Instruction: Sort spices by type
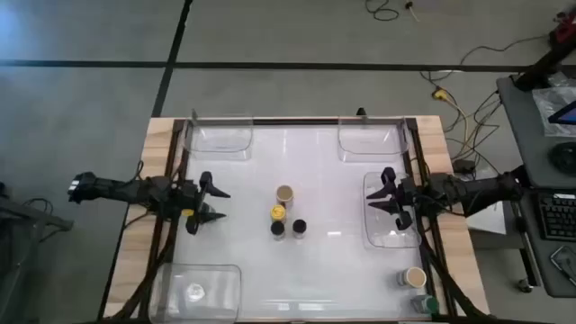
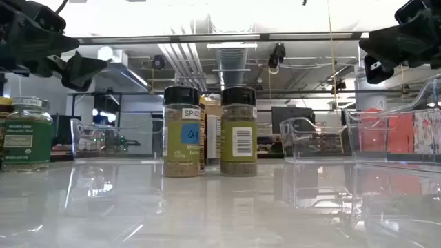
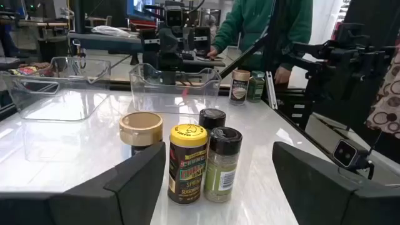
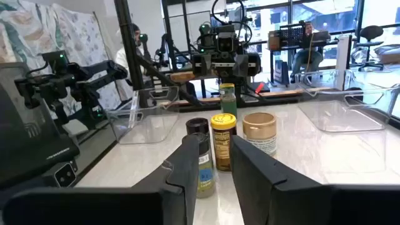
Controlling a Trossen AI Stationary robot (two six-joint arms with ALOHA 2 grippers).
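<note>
the sorting looks barely begun. four spice jars stand bunched at the middle of the worktop (image 1: 333, 180): a tan-lidded jar (image 1: 284, 193) on the far side, a yellow-lidded jar (image 1: 278, 212) just near of it, and two black-lidded jars (image 1: 278, 229) (image 1: 299, 227) nearest, side by side. two more jars sit at the near right corner, one tan-lidded (image 1: 415, 277) and one green-lidded (image 1: 425, 304), close together.

four clear trays ring the worktop: the far left tray (image 1: 220, 135), far right tray (image 1: 369, 137), right tray (image 1: 389, 236) and near left tray (image 1: 200, 290). no jar shows inside any of them, though something pale in the near left tray is too faint to name.

the left hand (image 1: 210, 203) hovers left of the middle cluster, fingers apart and holding nothing. the right hand (image 1: 389, 191) hangs over the right tray, fingers nearly closed and empty.

judging by this, every jar in the middle is still to be grouped; whether the corner pair counts as placed is unclear, since their lids differ.
</note>
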